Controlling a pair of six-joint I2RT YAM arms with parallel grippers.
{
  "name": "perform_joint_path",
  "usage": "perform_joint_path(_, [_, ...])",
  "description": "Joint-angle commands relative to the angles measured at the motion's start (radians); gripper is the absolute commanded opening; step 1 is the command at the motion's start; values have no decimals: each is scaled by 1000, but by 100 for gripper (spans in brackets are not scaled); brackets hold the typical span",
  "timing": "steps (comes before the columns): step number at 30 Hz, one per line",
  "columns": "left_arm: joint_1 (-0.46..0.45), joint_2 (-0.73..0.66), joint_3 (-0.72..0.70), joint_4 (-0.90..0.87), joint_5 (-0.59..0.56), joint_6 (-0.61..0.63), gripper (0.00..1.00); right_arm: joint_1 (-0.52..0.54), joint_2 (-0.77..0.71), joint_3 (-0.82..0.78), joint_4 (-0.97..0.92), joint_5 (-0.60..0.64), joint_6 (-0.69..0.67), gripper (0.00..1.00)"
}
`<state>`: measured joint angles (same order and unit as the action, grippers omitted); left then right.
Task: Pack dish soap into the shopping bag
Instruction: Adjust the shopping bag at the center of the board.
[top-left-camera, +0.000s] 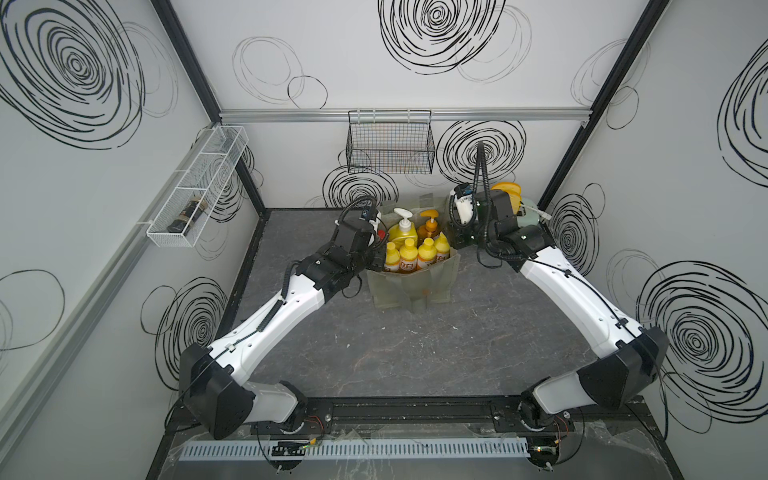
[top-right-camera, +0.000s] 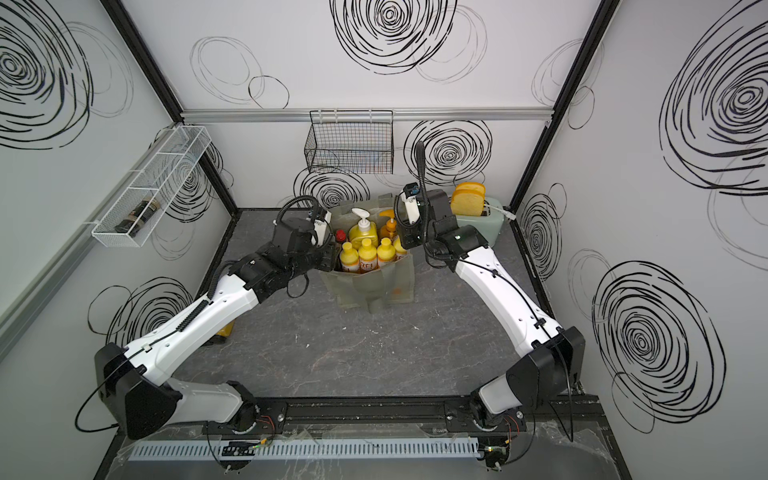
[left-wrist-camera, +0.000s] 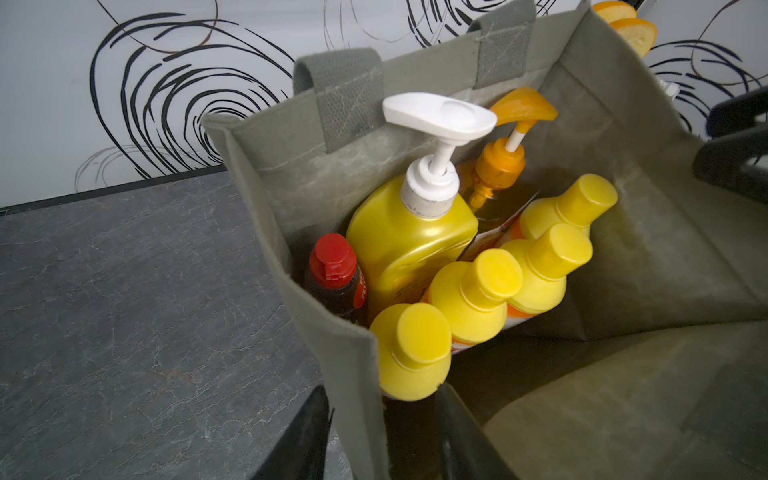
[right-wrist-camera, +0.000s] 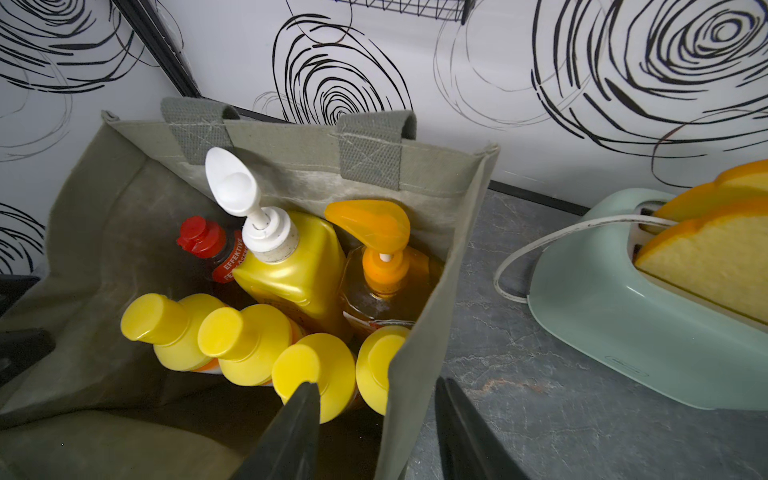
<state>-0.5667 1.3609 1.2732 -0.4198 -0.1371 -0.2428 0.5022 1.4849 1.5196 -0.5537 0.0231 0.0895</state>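
Toward the back of the grey tabletop (top-left-camera: 415, 353) stands the grey-green shopping bag (top-left-camera: 415, 286). It holds all seven dish soap bottles (left-wrist-camera: 407, 241) upright, long axes vertical, caps and pumps pointing up. The left gripper (left-wrist-camera: 382, 415) and right gripper (right-wrist-camera: 374, 386) each straddle a side wall of the bag, jaws spread, not pinching.

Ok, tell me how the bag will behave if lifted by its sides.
Likely floppy: the bag has fabric walls that sag and crease. Probably heavy, with seven bottles inside. The small bottles stand upright, but they may shift.
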Motion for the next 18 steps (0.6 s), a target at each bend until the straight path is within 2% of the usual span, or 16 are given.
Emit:
perform_joint_path(1, [-2, -11, -2, 12, 2, 12, 41, 4, 14, 30, -33, 32, 11, 49])
perform_joint_path(5, [-5, -9, 0, 9, -2, 15, 33, 4, 29, 35, -42, 27, 12, 43])
perform_joint_path(15, [-9, -12, -2, 17, -15, 18, 0, 6, 32, 48, -62, 18, 12, 10])
perform_joint_path(18, [-5, -17, -5, 35, -12, 13, 0, 6, 24, 45, -64, 19, 13, 2])
